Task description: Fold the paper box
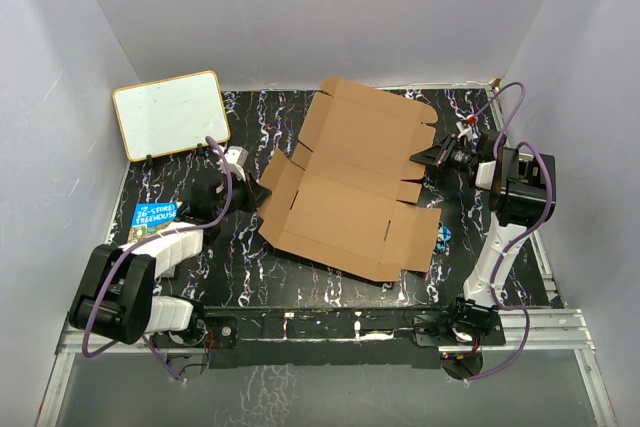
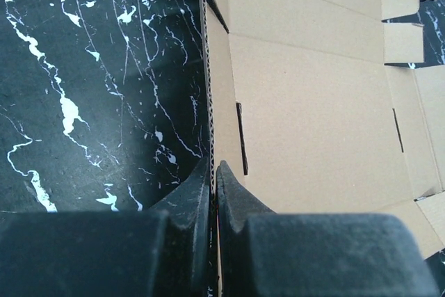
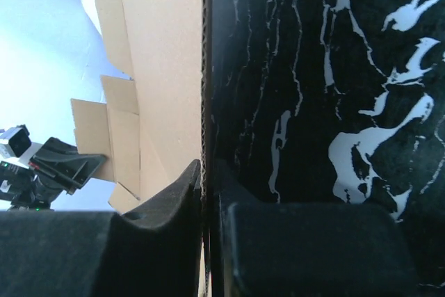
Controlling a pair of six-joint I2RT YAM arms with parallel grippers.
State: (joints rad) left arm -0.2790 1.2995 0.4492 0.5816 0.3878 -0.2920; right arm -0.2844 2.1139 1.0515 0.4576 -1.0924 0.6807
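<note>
Black marbled bench [image 1: 240, 272] between white walls carries the paper box [image 1: 350, 182], a brown corrugated die-cut sheet with creased flaps and slots, lying mid-bench toward the far edge. The left gripper [image 2: 214, 175] and right gripper [image 3: 206, 172] each pinch an opposite side edge tight, fluting showing between the fingers, probably to raise the side walls.

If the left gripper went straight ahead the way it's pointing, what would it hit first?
The paper box: the left gripper is shut on its edge, with cardboard running straight ahead of it, so it would probably push into the sheet.
</note>
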